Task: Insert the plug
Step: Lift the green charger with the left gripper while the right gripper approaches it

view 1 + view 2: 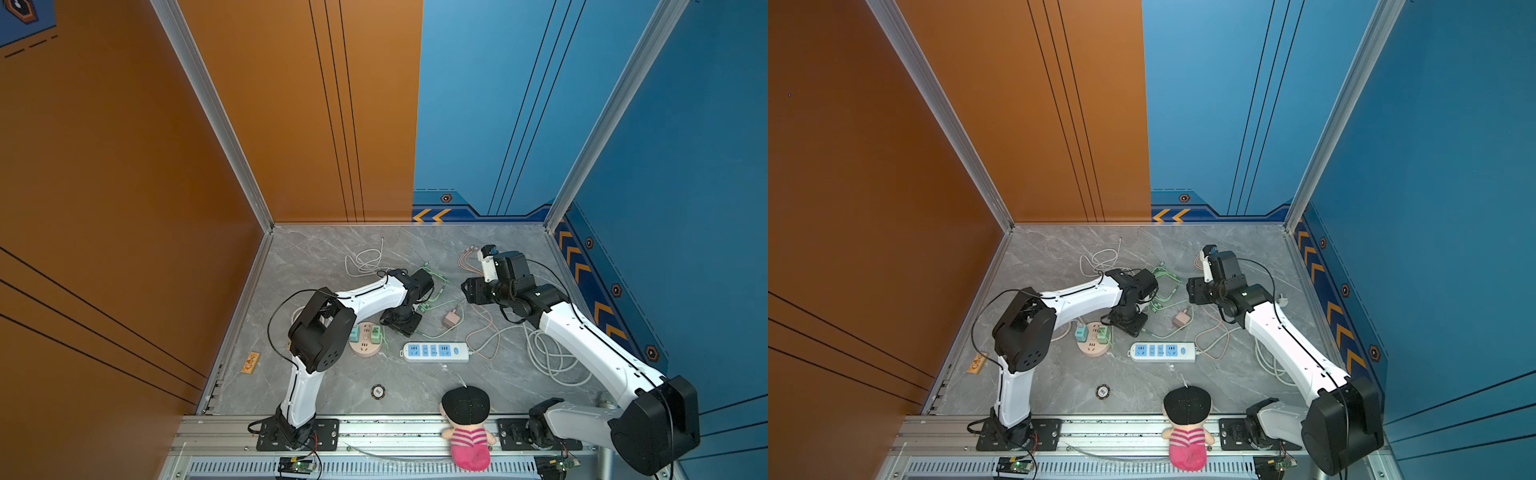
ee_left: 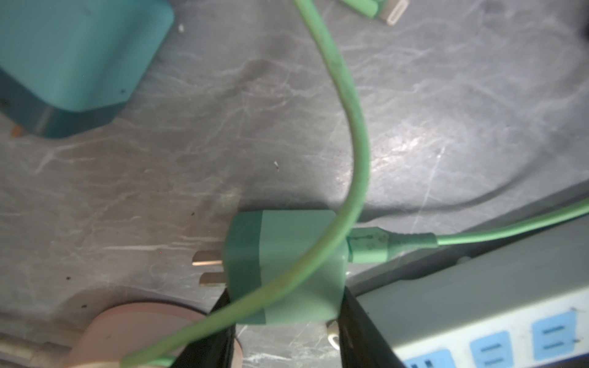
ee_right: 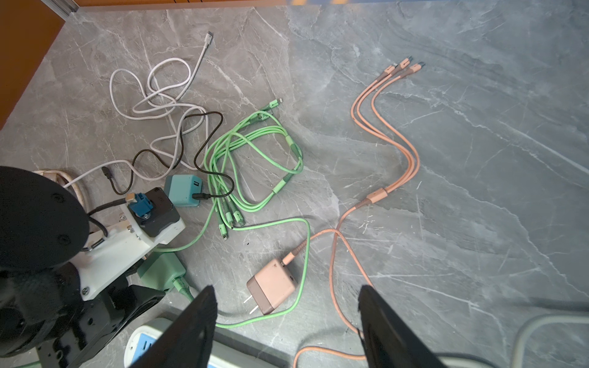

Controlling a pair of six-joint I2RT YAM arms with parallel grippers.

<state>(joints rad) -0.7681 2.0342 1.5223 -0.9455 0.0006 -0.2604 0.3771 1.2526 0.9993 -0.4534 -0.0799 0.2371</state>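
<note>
**Left fingers clamped on the green plug, right jaws apart**

My left arm (image 1: 365,297) rises from the front rail, bends at a bulky black elbow and reaches to the centre of both top views, where the wrist folds downward. My right arm (image 1: 590,345) runs up the right side, its wrist turned left.

The table (image 1: 332,257) is smooth grey stone with pale veins. The power strip (image 1: 434,352), a long white plastic bar with blue socket faces, lies just below centre. Left of it sits the round socket (image 1: 365,347), a pale pink disc.

My left gripper (image 2: 283,321) is closed on the green plug (image 2: 287,264). This matte, rounded block sits low in the middle of the left wrist view, a black finger against each side. The green cable (image 2: 350,111) loops over it. Its two flat brass prongs (image 2: 207,263) point to the left of that frame.

My right gripper (image 3: 286,290) has its jaws spread wide and grips nothing. The pink charger (image 3: 271,285) lies on the stone between them in the right wrist view.
</note>
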